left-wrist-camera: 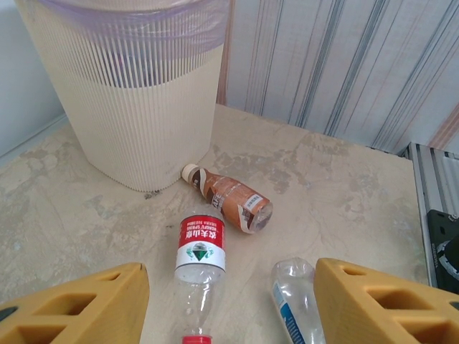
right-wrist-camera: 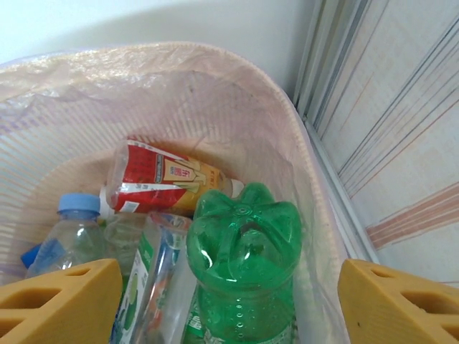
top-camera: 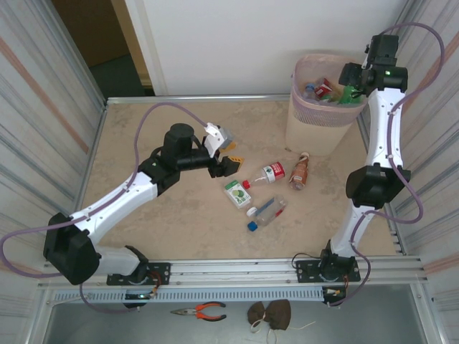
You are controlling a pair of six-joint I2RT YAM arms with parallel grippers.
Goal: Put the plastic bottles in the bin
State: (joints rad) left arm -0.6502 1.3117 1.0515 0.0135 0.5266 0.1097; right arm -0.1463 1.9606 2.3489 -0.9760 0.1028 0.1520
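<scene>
The green bottle [right-wrist-camera: 244,265] stands bottom-up inside the bin [right-wrist-camera: 237,107], resting among a red-and-yellow-labelled bottle [right-wrist-camera: 161,175], a blue-capped clear bottle [right-wrist-camera: 72,229] and a clear bottle with a green label [right-wrist-camera: 154,279]. The right gripper [right-wrist-camera: 229,269] hangs over the bin's mouth with its fingers [right-wrist-camera: 57,301] spread wide on either side of the green bottle, a gap showing on each side, so it looks let go rather than held.

Four bottles lie on the desk [top-camera: 201,236]: a clear one with a red label and red cap [top-camera: 267,174], a brown one [top-camera: 300,172] just beside the bin's foot, a green-labelled one [top-camera: 237,193] and a clear one with a blue cap [top-camera: 267,213].

The left gripper [top-camera: 228,165] hovers well above the desk, to one side of the red-labelled bottle, fingers [left-wrist-camera: 86,304] apart and holding nothing, looking along that bottle toward the bin.

By my reckoning the job is well along: several bottles are binned and four remain. Orange-handled pliers [top-camera: 201,311] lie off the desk at the near edge.
</scene>
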